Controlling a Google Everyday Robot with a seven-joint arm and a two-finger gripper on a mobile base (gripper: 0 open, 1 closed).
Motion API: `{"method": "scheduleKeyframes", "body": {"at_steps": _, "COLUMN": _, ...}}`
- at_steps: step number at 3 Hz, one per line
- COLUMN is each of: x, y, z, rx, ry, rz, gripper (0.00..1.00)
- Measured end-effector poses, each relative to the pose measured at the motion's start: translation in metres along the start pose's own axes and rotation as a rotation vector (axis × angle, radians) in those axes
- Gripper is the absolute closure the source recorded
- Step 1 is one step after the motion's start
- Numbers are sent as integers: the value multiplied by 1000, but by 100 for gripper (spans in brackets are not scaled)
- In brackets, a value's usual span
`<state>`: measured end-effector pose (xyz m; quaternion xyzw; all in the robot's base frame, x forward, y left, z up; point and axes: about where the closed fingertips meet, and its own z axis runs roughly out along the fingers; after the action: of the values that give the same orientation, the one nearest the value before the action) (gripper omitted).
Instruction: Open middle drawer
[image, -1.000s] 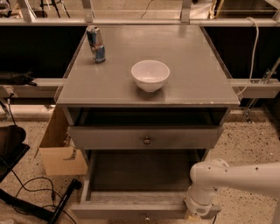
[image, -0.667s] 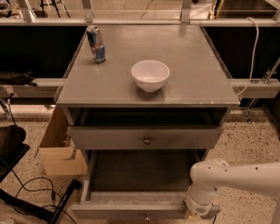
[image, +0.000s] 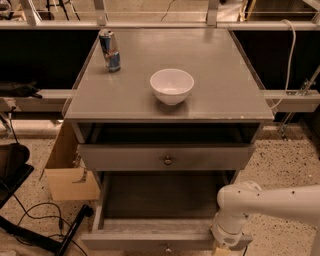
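The grey cabinet (image: 170, 102) has the top drawer (image: 125, 158) just under its top, a low flat grey front with a small round brass knob (image: 167, 160). A dark gap shows above that front. The drawer below (image: 160, 197) is pulled far out, with its shallow grey tray showing and its knob (image: 168, 247) at the picture's bottom edge. My white arm (image: 270, 200) comes in from the right. The gripper (image: 227, 245) hangs at the front right corner of the pulled-out middle drawer, well below and to the right of the top drawer's knob.
A white bowl (image: 171, 85) and a drink can (image: 109, 50) stand on the cabinet top. A cardboard box (image: 67, 172) sits on the floor to the left, with black cables (image: 35, 227) and a dark object beside it. Rails and dark bays run behind.
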<state>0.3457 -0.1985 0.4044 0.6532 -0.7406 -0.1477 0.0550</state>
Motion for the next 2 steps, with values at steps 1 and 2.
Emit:
{"method": "scheduleKeyframes", "body": {"at_steps": 1, "x": 0, "y": 0, "z": 0, "rx": 0, "ry": 0, "rz": 0, "gripper": 2}}
{"method": "scheduleKeyframes", "body": {"at_steps": 2, "x": 0, "y": 0, "z": 0, "rx": 0, "ry": 0, "rz": 0, "gripper": 0}}
